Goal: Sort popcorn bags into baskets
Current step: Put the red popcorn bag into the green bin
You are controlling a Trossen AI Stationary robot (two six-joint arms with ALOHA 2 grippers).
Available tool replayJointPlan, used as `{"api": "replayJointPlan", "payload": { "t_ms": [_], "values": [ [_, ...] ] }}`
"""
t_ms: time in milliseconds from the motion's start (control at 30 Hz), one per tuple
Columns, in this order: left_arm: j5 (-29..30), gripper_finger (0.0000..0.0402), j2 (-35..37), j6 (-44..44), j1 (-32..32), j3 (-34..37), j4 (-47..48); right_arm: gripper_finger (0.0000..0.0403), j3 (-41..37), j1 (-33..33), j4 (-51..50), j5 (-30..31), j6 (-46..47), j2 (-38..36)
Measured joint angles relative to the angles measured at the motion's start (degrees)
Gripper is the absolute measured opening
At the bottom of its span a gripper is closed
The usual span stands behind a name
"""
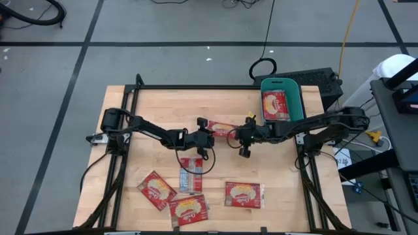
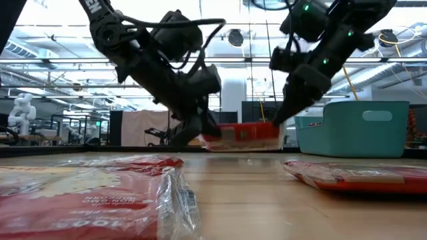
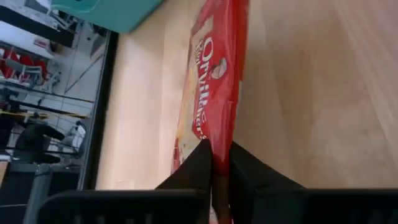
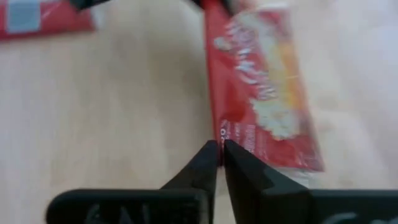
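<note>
Red popcorn bags (image 1: 243, 194) carry yellow-cream pictures and white lettering; one (image 1: 190, 174) shows grey-silver. The basket (image 1: 295, 98) is teal, the surface (image 1: 281, 170) pale wood-grained.

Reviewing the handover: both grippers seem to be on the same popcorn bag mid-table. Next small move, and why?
Probably the right gripper should release, since the left gripper also pinches the raised popcorn bag. Then the left arm can carry it.
</note>
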State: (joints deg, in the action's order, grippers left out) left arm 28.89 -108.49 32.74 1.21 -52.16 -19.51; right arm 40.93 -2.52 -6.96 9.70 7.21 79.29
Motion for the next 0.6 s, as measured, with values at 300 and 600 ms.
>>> {"api": "replayJointPlan", "payload": {
  "t_ms": [300, 600],
  "values": [
    [-0.29, 0.0017, 8.85, -16.06, -3.88, -0.45, 7.57, 0.0125, -0.02, 3.04, 5.54, 18.65, 9.33, -10.11],
    [9.25, 0.0026, 13.44, -32.76, -7.41, -0.46, 8.02, 0.0221, 0.04, 5.7, 34.99, 10.78, 22.46, -3.9]
  ]
}}
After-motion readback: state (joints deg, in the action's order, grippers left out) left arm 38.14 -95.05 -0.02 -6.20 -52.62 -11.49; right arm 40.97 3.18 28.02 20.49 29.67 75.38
